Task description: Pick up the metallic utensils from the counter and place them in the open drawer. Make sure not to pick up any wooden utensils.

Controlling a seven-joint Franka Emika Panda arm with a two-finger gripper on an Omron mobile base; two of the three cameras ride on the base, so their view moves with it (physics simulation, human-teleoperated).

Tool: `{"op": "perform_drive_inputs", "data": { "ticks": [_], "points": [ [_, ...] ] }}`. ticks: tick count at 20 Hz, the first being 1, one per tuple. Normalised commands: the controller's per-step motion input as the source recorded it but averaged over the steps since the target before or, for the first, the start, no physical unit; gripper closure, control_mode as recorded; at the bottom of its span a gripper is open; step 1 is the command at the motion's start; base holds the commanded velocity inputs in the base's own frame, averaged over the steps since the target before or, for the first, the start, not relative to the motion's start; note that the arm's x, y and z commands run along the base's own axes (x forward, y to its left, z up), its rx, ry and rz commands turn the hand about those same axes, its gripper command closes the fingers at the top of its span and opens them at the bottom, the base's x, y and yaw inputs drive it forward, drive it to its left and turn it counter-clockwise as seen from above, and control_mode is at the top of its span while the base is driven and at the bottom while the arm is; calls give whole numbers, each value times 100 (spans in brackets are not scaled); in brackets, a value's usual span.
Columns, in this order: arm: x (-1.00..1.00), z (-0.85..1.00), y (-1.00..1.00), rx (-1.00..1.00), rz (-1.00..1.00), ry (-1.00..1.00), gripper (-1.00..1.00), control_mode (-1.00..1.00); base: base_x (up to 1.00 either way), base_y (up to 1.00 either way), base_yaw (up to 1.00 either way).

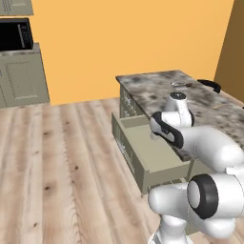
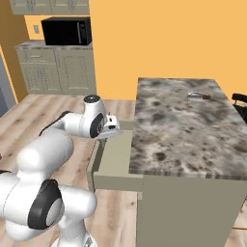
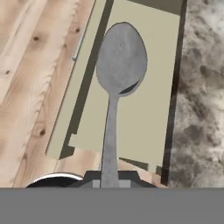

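Spoon (image 3: 120, 61) in tool (image 3: 110, 174), unmarked, over drawer (image 3: 144, 127)

A grey metal spoon (image 3: 119, 83) hangs bowl-forward over the open sage-green drawer (image 1: 153, 153), which stands pulled out beside the mottled marble surface (image 2: 183, 126). Another dark-handled utensil (image 2: 198, 96) lies near the surface's far end

This is a kitchen in a home. A black microwave (image 2: 66, 31) sits on a worktop (image 2: 53, 46) by the far wall, with green cabinets (image 2: 57, 72) under it and more cupboards (image 2: 50, 6) up high. Near the middle stands a big island with a grey marble counter (image 2: 178, 125) and an open green drawer (image 1: 152, 152). The floor (image 1: 57, 167) is light wood and the walls (image 1: 124, 38) are orange.
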Motion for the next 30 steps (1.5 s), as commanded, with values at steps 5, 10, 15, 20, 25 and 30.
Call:
{"op": "perform_drive_inputs", "data": {
  "ticks": [5,10,15,20,25,30],
  "points": [
    [36,-67,4,1,0,2,100,-100,0,0,0],
    [24,-60,10,2,-2,1,100,-100,0,0,0],
    [18,-47,20,9,-5,0,100,-100,0,0,0],
    [8,-50,29,5,-4,0,100,-100,0,0,0],
    [0,-54,41,1,-4,0,100,-100,0,0,0],
    [-1,-35,70,0,-3,0,100,-100,0,0,0]
  ]
}}
